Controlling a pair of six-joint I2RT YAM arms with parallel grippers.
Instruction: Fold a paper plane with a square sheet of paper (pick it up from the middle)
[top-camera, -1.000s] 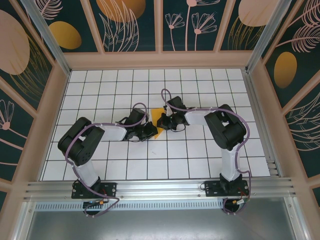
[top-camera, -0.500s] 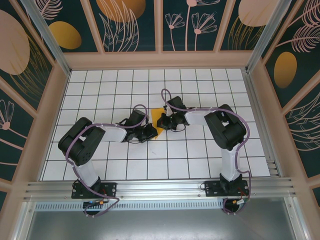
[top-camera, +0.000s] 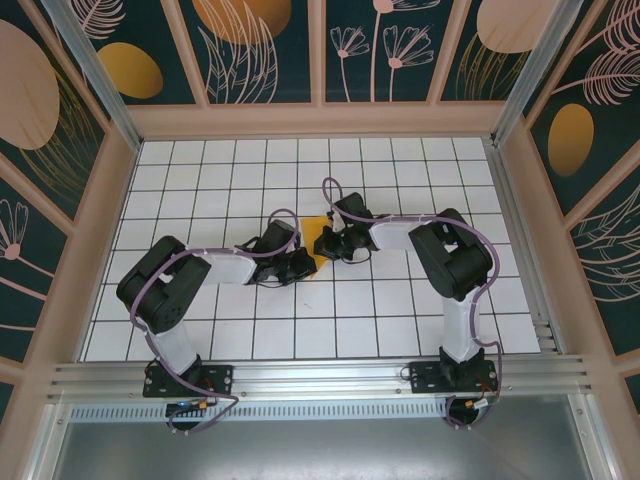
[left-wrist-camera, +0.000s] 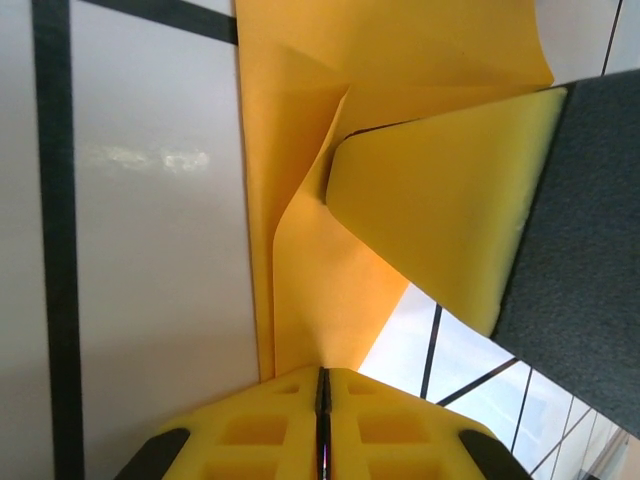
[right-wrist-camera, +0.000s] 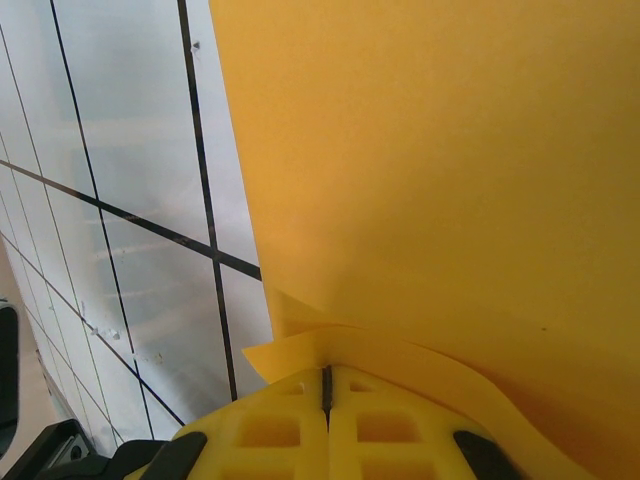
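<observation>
So both arms are bunched up near the middle of the gridded table, with the square sheet of paper squeezed between them and mostly hidden from above, just orange slivers poking out at 12 and 6 o'clock of the wrists. The left gripper comes in from about 8 o'clock of the sheet, the right gripper from about 3 o'clock. On the left wrist cam the pads are slightly apart with a strip of paper running straight into the seam, but it's not pinching the sheet. The other arm's yellow pad is clamped on a flap right beside it, with a bent crease between the two. The right wrist cam has the jaws closed, with a couple of layered edges tucked in at the seam and the rest of the sheet fanning away flat. My read: one grip anchors the paper while the other works a crease, hence the crowding. It looks mid-fold to me, nowhere near a dart yet. I'd worry about tearing if they both grip it and pull apart.
</observation>
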